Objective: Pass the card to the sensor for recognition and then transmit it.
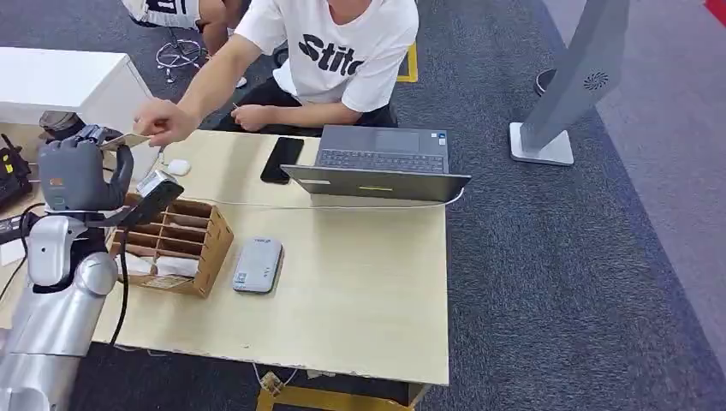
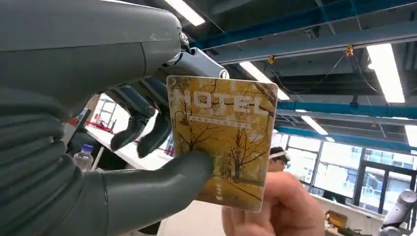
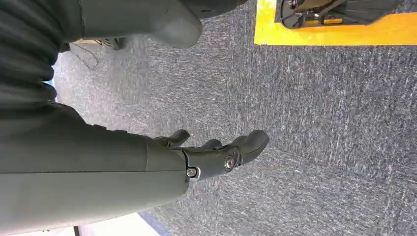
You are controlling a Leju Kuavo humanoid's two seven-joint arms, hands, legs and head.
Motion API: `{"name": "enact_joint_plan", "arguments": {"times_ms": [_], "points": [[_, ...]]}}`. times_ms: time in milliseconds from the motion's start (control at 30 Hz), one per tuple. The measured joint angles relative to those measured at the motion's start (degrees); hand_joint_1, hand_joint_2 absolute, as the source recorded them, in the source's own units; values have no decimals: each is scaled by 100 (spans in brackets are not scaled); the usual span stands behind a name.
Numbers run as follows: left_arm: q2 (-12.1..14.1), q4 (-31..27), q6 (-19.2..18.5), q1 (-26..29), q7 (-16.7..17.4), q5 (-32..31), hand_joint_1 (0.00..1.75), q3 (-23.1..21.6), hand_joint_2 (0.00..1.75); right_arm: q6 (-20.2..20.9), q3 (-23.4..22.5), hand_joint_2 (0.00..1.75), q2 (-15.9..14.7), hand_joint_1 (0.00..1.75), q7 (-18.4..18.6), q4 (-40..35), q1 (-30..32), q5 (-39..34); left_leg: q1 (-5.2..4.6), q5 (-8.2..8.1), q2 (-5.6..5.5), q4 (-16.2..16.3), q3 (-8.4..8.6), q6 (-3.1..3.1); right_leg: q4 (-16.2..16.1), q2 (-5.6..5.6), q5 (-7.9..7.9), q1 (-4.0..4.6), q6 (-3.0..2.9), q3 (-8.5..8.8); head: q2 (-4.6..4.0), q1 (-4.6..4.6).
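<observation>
Left robot hand (image 1: 81, 171) is up at the left of the head frame, raised above the surface (image 1: 360, 291), and it has the card (image 2: 221, 142) pinched: thumb (image 2: 167, 179) on the printed face, darker fingers (image 2: 142, 128) curled behind. A person's hand (image 2: 275, 206) holds the same card by its lower corner, so two hands share it right now. In the head view that person's hand (image 1: 167, 122) meets the robot hand at the card's thin edge (image 1: 127, 139).

The card looks like a thin, stiff, glossy hotel key card, so I'd judge it light, rigid and slippery; a flat pinch across the two faces near one short end suits it, leaving most of the face free for a reader. The thumb sits near a lower corner, and that grip seems shallow enough to twist.

The right robot hand (image 3: 216, 152) hangs over the carpet, fingers loosely apart, holding nothing.

Farther along the surface: a wooden organizer (image 1: 184, 244) just below the left hand, the grey sensor (image 1: 258, 265) beside it, then a phone (image 1: 282, 159) and laptop (image 1: 377, 167) toward the person.
</observation>
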Motion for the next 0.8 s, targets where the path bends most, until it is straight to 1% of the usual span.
{"name": "enact_joint_plan", "arguments": {"times_ms": [200,400,600,700,800], "points": [[-2,0,-68,1,-52,37,175,-44,175,4,0,175,0,0,-2,0,-2,-2,1,1,0,0,1,-1,1,0,1,0,-1,0,0,2],[-33,-11,-322,35,-118,79,175,-245,175,20,9,175,0,0,-11,0,-7,-2,0,0,-1,0,0,0,1,0,0,0,-1,0,0,2],[-171,-35,-805,146,-129,22,175,-667,175,66,42,175,0,0,-18,0,-21,-6,-1,0,-1,1,1,0,0,-1,1,-1,-1,1,0,2],[-247,-33,-1208,184,-33,-11,175,-957,175,70,42,175,0,0,-41,0,-22,-37,-1,0,-2,2,0,0,0,-2,1,-1,0,1,0,2],[-293,-22,-1509,184,43,-15,175,-1250,175,70,42,175,0,0,-61,0,-22,-61,-1,0,-2,2,0,0,0,-2,1,-1,-1,1,0,0]]}}
